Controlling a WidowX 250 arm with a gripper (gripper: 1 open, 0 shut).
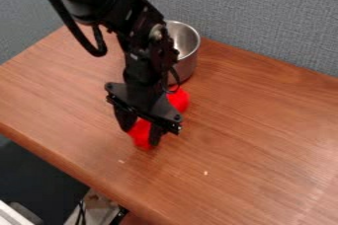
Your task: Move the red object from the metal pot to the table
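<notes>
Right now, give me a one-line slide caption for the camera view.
Gripper down over the red block on the wooden table, steel pot behind.

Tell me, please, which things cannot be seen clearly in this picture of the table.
- Red object: its middle is hidden behind the claw in the camera view.
- Claw grip: whether it clamps the red object cannot be told.
- Metal pot: the arm hides its left part and inside.
- Table: cut off by the picture's edges.

metal pot (181, 51) behind arm, bare table (264, 120) right and left
</notes>
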